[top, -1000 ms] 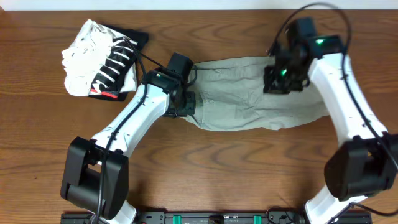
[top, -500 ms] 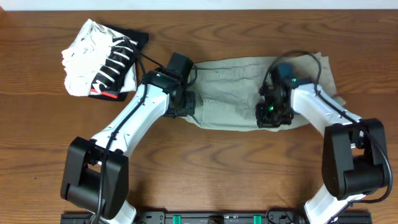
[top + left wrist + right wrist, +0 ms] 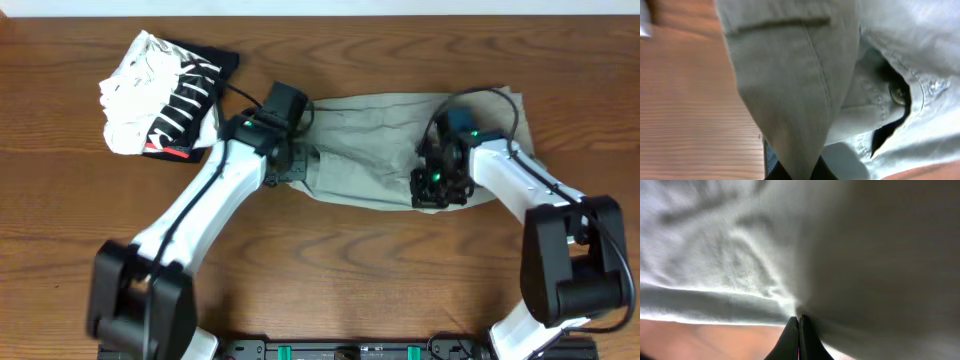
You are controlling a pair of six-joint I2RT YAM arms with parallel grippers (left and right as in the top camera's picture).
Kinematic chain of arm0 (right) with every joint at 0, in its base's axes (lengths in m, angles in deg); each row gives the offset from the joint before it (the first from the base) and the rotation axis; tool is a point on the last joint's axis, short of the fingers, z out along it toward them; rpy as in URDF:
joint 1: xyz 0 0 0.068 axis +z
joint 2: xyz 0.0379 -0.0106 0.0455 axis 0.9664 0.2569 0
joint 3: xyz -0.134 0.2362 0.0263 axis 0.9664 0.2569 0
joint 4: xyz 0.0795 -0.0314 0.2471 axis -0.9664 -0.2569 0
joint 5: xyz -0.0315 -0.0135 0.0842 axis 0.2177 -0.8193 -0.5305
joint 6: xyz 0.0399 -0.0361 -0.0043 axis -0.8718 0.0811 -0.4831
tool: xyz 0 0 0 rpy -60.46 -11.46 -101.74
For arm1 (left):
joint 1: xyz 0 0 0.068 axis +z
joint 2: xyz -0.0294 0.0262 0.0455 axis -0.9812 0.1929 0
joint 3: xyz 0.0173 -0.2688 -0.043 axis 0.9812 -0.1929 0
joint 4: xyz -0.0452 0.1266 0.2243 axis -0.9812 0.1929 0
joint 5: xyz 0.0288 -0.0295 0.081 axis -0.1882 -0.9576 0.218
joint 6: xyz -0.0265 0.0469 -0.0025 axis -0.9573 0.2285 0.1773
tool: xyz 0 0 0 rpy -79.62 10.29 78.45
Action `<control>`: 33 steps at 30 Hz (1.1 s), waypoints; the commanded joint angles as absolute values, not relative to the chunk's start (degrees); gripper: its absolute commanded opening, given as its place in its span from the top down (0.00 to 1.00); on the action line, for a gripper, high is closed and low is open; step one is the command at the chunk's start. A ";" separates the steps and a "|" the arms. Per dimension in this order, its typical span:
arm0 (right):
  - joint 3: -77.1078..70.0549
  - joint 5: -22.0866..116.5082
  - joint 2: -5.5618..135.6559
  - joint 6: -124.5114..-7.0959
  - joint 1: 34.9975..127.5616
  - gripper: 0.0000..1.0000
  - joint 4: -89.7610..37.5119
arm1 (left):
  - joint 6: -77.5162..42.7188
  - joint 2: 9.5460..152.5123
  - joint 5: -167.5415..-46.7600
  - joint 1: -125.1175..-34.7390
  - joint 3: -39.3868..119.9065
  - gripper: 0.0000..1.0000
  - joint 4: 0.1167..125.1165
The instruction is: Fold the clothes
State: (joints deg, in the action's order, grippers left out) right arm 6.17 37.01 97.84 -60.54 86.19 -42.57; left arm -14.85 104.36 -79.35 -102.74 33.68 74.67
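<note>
Newly doubled shorts (image 3: 370, 150) inside right pincer (image 3: 799, 321)

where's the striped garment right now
In the overhead view the black-and-white striped garment lies at the far left of the table, left of the khaki shorts.

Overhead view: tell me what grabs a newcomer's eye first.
The khaki shorts stretch across the middle of the table, pinched at their left end by the left gripper and at the near edge by the right gripper. A crumpled black-and-white garment lies at the far left.
</note>
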 commanded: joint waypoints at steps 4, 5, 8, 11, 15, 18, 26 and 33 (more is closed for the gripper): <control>-0.26 37.21 90.00 -59.97 84.61 0.99 -44.78 | -9.32 96.54 -68.70 -102.69 34.25 0.94 75.89; -0.26 37.60 89.45 -59.97 84.46 0.99 -44.19 | -8.36 95.92 -68.51 -102.69 34.25 0.94 75.83; -0.11 39.53 89.56 -59.99 84.39 0.99 -41.59 | -5.67 94.90 -68.51 -102.69 34.25 0.94 75.26; 0.68 39.64 90.76 -59.99 84.63 0.99 -37.98 | -4.95 94.79 -68.51 -102.69 34.25 0.94 74.80; 1.47 41.23 93.17 -59.99 84.92 0.99 -33.30 | -5.04 94.79 -68.55 -102.69 34.25 0.94 75.00; 1.49 42.85 95.00 -59.99 84.92 0.99 -31.64 | -7.68 94.81 -68.55 -102.69 34.23 0.94 75.87; 1.51 42.83 99.31 -59.99 84.94 0.99 -31.21 | -24.49 95.20 -71.22 -102.69 31.34 0.94 81.21; 1.80 42.85 99.88 -59.99 84.94 0.99 -31.25 | -26.94 95.33 -77.88 -102.69 24.81 0.94 79.57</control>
State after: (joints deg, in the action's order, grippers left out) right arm 1.58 42.28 99.61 -60.43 84.77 -31.27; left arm -23.75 95.51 -75.13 -102.71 27.06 79.85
